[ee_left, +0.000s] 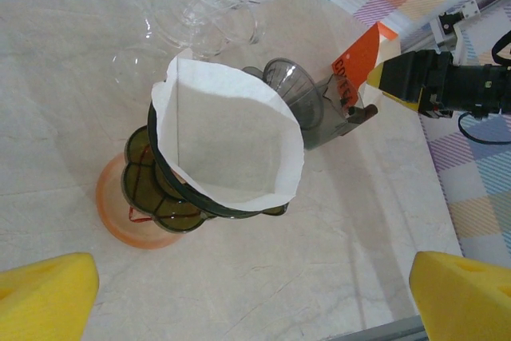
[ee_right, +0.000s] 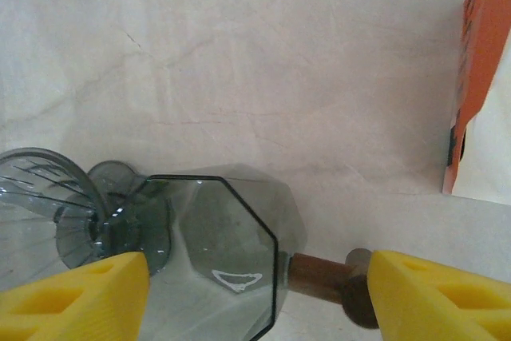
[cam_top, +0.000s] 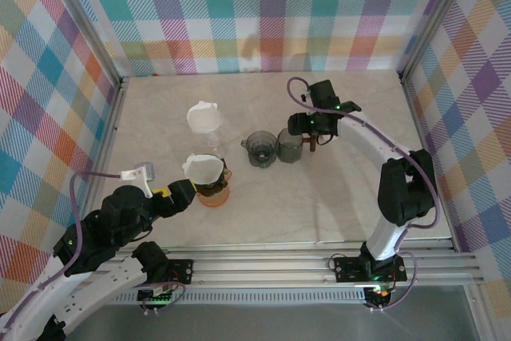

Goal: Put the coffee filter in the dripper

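I had the left gripper (ee_left: 251, 301) wide open with nothing between its yellow fingers (ee_left: 44, 297), hanging just short of the dripper (ee_left: 172, 197) on the near-left part of the table (cam_top: 359, 189). The coffee filter (ee_left: 231, 141) sat inside that dark dripper, opened into a white cone whose rim stood above the dripper's edge. The dripper itself rested on an orange saucer (ee_left: 120, 213).

From overhead, the same pair sat close to the left gripper (cam_top: 180, 193): coffee filter (cam_top: 204, 167) on top, dripper (cam_top: 211, 189) under it. Just behind them stood a clear glass stand (ee_left: 200, 21) carrying a second white filter (cam_top: 204, 116).

The right gripper (cam_top: 311, 140) was over at the middle of the table, well apart from the dripper. On its wrist camera the right gripper (ee_right: 259, 277) had its fingers spread, straddling a grey faceted cup (ee_right: 227, 245) and the cup's wooden handle (ee_right: 315, 275). I could not tell whether either finger touched the cup. A grey funnel (ee_right: 36, 197) stood just beside the cup on its left, and an orange box (ee_right: 479, 61) stood off to the right.
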Controlling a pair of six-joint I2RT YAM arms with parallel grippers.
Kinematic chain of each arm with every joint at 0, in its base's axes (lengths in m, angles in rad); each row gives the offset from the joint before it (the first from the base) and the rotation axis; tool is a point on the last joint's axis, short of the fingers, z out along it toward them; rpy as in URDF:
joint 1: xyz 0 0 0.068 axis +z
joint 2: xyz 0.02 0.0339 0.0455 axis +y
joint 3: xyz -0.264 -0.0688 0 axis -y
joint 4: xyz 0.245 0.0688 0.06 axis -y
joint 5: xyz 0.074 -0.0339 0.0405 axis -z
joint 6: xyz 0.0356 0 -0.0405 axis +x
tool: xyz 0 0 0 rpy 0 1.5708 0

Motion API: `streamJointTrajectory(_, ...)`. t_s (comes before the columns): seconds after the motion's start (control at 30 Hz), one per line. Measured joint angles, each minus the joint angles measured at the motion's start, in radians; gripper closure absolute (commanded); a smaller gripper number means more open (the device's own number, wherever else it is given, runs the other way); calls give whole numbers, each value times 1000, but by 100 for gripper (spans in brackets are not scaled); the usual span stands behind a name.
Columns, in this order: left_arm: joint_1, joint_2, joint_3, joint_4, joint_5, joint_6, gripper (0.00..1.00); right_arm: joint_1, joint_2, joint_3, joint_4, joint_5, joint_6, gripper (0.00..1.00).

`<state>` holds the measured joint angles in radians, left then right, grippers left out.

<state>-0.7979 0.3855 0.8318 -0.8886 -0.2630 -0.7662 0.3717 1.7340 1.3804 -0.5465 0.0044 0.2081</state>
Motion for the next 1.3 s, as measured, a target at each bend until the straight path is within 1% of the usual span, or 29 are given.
streamJointTrajectory(0.17,0,19,-5,0,1,0,0,-43,37,14,9,-113,-31,25)
streamJointTrajectory(0.27,0,26,-9,3,2,0,0,-46,69,40,14,-156,-39,26)
streamJointTrajectory(0.4,0,26,-19,4,8,-1,0,-45,93,43,6,-187,-45,28)
streamJointTrajectory(0.63,0,27,-24,4,11,-1,0,-45,87,27,3,-212,-39,32)
streamJointTrajectory(0.8,0,27,-26,4,11,-1,0,-45,9,-48,3,-225,-13,33)
streamJointTrajectory(0.9,0,25,-35,5,15,-4,0,-45,-68,-97,2,-219,0,33)
streamJointTrajectory(1.03,0,24,-39,5,19,-4,0,-47,-147,-117,13,-189,12,33)
streamJointTrajectory(1.1,0,24,-39,4,19,-4,0,-58,-157,-121,20,-180,13,36)
streamJointTrajectory(1.3,0,23,-39,3,18,-5,0,-139,-88,-123,37,-162,18,54)
